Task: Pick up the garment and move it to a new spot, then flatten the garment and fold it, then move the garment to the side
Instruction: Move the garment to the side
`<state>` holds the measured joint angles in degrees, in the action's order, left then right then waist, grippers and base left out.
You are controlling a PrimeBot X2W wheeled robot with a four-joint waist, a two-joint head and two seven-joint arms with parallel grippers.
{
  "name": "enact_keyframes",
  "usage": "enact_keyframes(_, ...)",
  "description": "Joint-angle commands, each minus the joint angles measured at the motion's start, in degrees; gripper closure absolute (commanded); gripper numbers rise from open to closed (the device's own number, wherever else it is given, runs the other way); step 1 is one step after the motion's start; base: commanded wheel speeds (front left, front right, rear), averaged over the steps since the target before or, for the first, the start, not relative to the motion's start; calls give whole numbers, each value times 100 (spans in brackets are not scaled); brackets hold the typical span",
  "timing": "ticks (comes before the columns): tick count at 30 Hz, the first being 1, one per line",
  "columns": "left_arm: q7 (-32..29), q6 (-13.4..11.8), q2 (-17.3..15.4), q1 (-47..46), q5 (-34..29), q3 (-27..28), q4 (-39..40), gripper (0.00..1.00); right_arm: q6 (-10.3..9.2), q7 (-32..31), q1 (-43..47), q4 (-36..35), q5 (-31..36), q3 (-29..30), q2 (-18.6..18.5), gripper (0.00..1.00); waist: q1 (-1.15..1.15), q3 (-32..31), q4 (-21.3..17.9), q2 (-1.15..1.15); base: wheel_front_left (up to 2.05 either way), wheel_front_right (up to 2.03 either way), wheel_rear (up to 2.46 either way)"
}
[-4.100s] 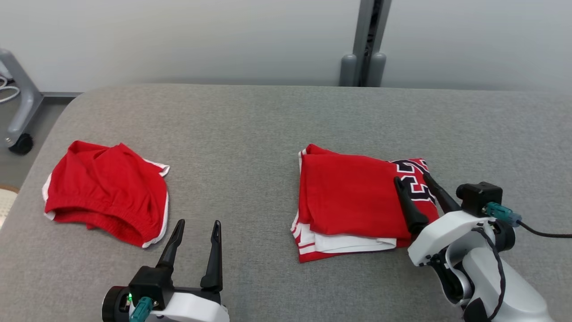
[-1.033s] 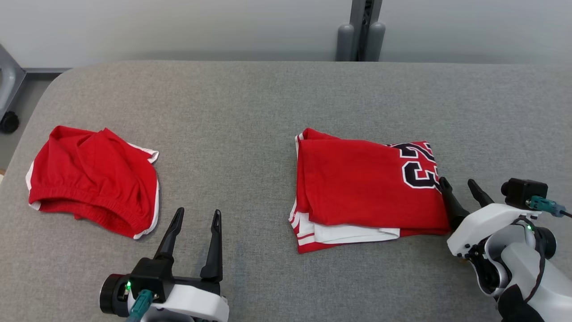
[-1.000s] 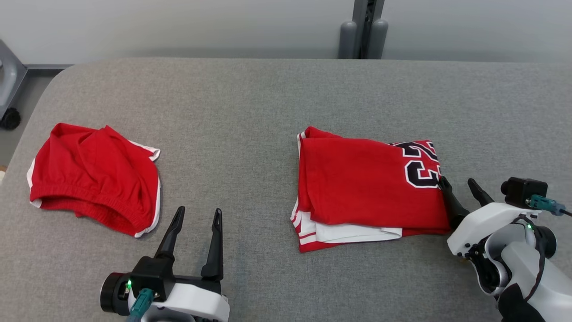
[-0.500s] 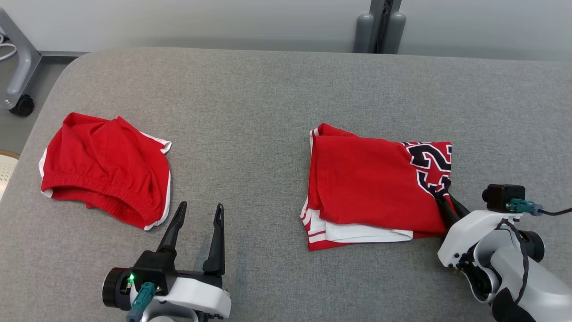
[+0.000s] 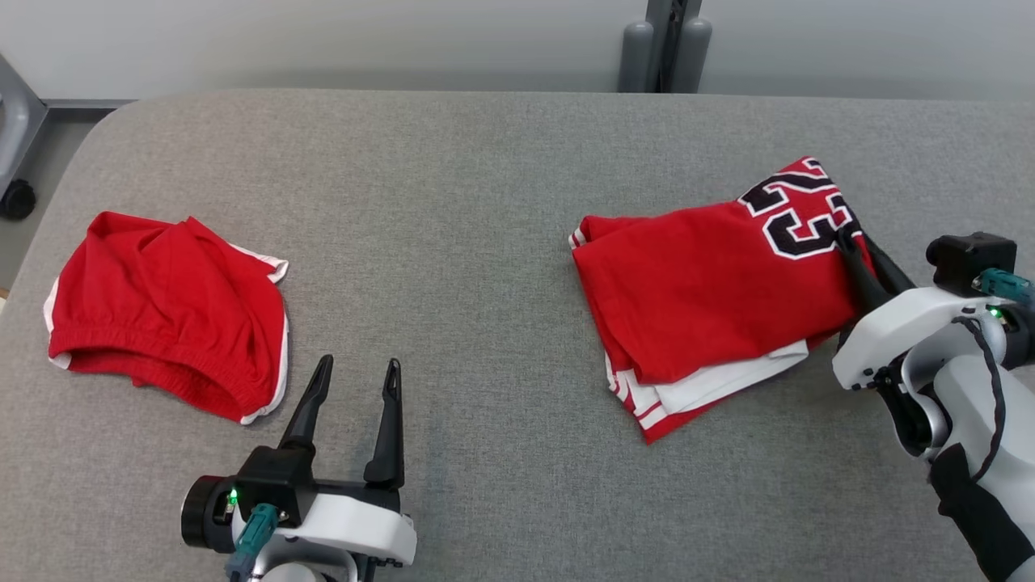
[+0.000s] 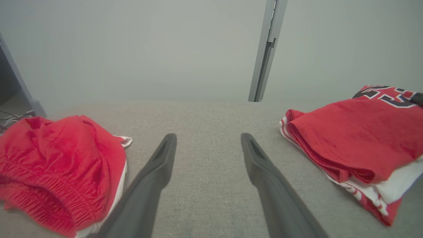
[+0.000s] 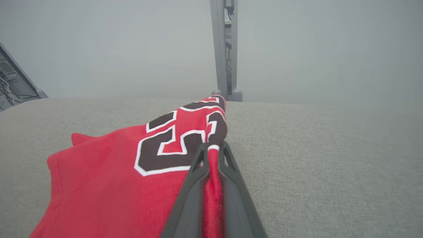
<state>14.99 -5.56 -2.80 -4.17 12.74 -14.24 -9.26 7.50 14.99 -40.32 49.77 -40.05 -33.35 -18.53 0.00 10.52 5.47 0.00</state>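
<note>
The folded garment (image 5: 711, 291) is a red jersey with black-and-white numbers and white trim, lying at the right of the grey table. My right gripper (image 5: 851, 240) is shut on its right edge beside the numbers, and that edge is lifted and moved away from me. In the right wrist view the red cloth (image 7: 132, 178) is pinched between the two fingers of the right gripper (image 7: 212, 148). My left gripper (image 5: 356, 373) stands open near the front edge, holding nothing. In the left wrist view its gripper (image 6: 208, 138) points at bare table with the garment (image 6: 350, 138) to its right.
A second red garment with an elastic waistband (image 5: 170, 311) lies bunched at the table's left (image 6: 56, 172). A grey post (image 5: 659, 44) stands behind the far edge. The grey table (image 5: 453, 242) spreads bare between the two garments.
My right gripper has shut on the garment's right edge, then dragged it away from me and to the right. The jersey has turned, its numbered corner now farthest. The left arm stayed put.
</note>
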Motion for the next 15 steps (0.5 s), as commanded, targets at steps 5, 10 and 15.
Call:
enact_keyframes(5,23,92,-20,-356,-68,-85,125,0,0,29,25,-258,771,703,40,100,0,295,-232,0,0,0,0)
enact_keyframes(10,22,172,-20,-623,-143,-112,267,0,0,30,-58,-398,1197,1175,134,100,0,592,-521,0,0,0,0)
enact_keyframes(15,23,253,-20,-872,-315,-86,304,0,0,30,-97,-557,1494,1569,282,100,0,865,-928,0,0,0,0)
